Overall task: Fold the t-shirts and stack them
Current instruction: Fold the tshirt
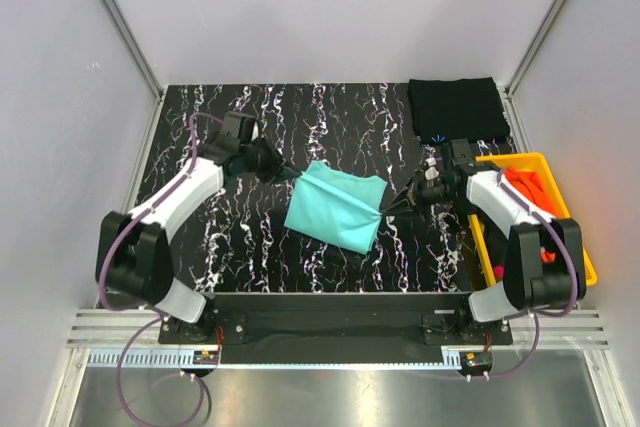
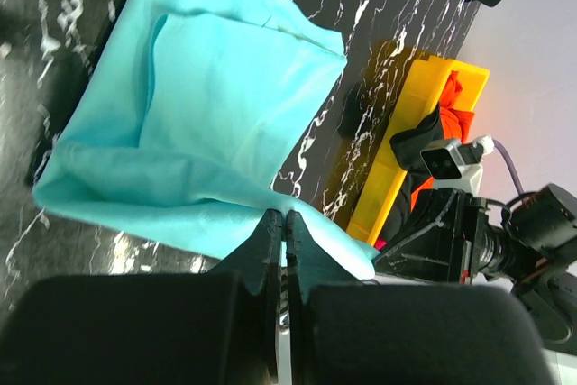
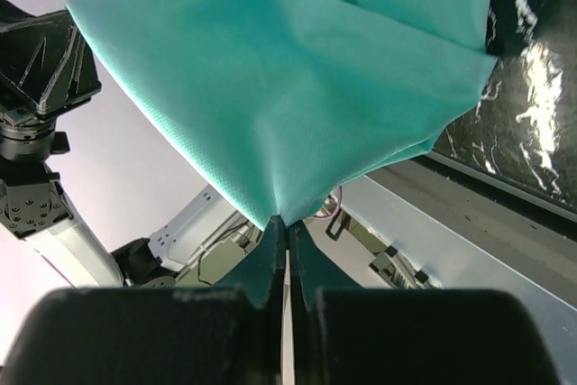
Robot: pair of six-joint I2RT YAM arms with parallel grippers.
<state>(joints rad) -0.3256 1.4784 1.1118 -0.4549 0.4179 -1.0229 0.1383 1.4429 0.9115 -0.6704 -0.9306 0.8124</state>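
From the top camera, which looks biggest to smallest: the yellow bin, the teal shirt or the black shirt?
1. yellow plastic bin, even partly covered.
2. light teal cloth t-shirt and folded black cloth t-shirt look about alike, so I can't rank them.

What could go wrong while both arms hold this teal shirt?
Both grips look thin: the fingers of the left gripper and right gripper pinch only edges of the teal t-shirt, so an edge could slip out. The cloth is doubled unevenly between them, so laying it down now may set creases.
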